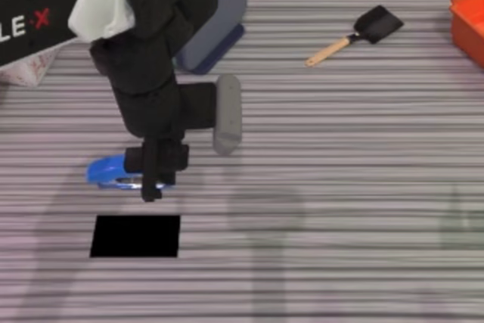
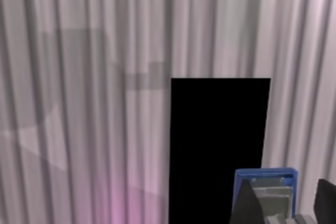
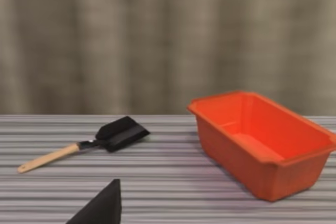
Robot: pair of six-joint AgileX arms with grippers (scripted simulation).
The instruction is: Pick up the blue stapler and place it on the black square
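— So, how far along are we?

— Partway, I'd judge. The left gripper has its two fingers on either side of the blue stapler, and the left wrist view shows the stapler sitting right between the dark fingers. I read that as a grasp, though I cannot tell whether it has left the table.

— And the target?

— The black square lies just past the fingertips, near but apart from the stapler in the top view. Nothing rests on it yet, so the carry and the set-down are still left.

— Anything farther out from the hand?

— Behind the arm there's a large navy case. Well beyond, across the striped table, a black dustpan with a wooden handle, and an orange tub at the far edge.

— The right arm?

— Parked off to the right side; only a dark tip shows in its wrist view, so I cannot tell its state.
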